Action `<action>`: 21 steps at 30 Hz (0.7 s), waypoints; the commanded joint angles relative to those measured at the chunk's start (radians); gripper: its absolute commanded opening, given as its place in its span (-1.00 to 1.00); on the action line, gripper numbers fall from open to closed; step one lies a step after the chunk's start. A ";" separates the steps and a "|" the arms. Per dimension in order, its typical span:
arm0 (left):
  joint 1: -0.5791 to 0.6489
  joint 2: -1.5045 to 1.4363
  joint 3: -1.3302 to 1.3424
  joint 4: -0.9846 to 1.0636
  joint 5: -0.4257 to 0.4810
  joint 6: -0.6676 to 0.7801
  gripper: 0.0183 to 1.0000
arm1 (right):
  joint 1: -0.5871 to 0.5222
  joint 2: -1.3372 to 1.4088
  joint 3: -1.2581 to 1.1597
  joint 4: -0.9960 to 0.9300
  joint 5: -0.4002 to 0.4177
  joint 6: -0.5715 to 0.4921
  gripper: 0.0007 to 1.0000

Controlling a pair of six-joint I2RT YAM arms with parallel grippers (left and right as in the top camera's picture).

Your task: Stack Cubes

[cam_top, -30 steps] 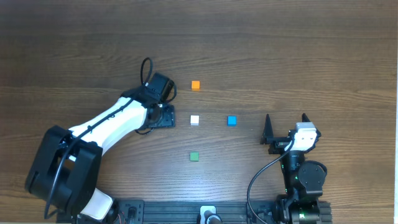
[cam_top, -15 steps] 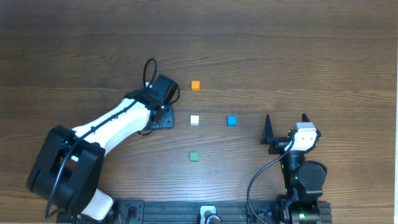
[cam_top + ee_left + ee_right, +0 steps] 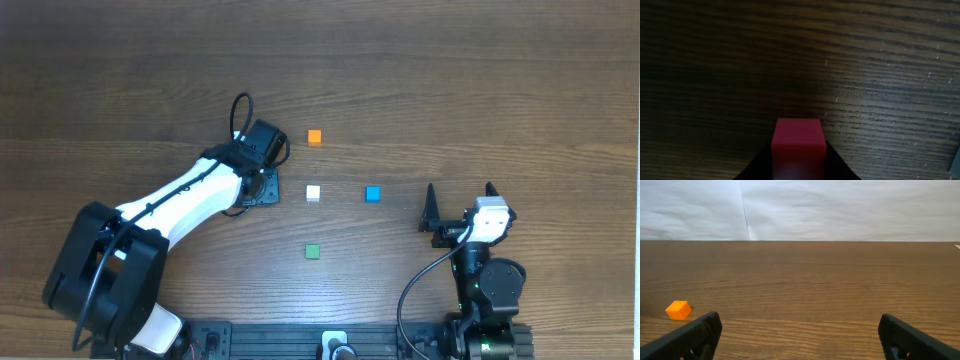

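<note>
Between the fingers of my left gripper (image 3: 797, 167) sits a red cube (image 3: 798, 145), still resting on the wood table. From above, the left gripper (image 3: 262, 186) is left of the white cube (image 3: 313, 193). An orange cube (image 3: 315, 137) lies farther back, a blue cube (image 3: 373, 193) sits right of the white one, and a green cube (image 3: 312, 252) lies nearer the front. My right gripper (image 3: 458, 205) rests open near its base at the right, with nothing between its fingers. The orange cube (image 3: 678, 310) also shows far off in the right wrist view.
The wood table (image 3: 450, 90) stretches wide behind the cubes. A pale wall (image 3: 840, 210) rises past the table's far edge.
The left arm has stayed in place, now with the red cube in it. The right arm has not moved.
</note>
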 commanded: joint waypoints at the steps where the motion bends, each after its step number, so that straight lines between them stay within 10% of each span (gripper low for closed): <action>1: -0.022 -0.041 0.012 0.002 -0.013 -0.020 -0.83 | -0.006 -0.007 -0.008 0.001 -0.012 -0.008 0.99; 21: -0.309 0.005 0.325 -0.214 -0.085 -0.262 -0.91 | -0.006 -0.007 -0.008 0.001 -0.012 -0.008 0.99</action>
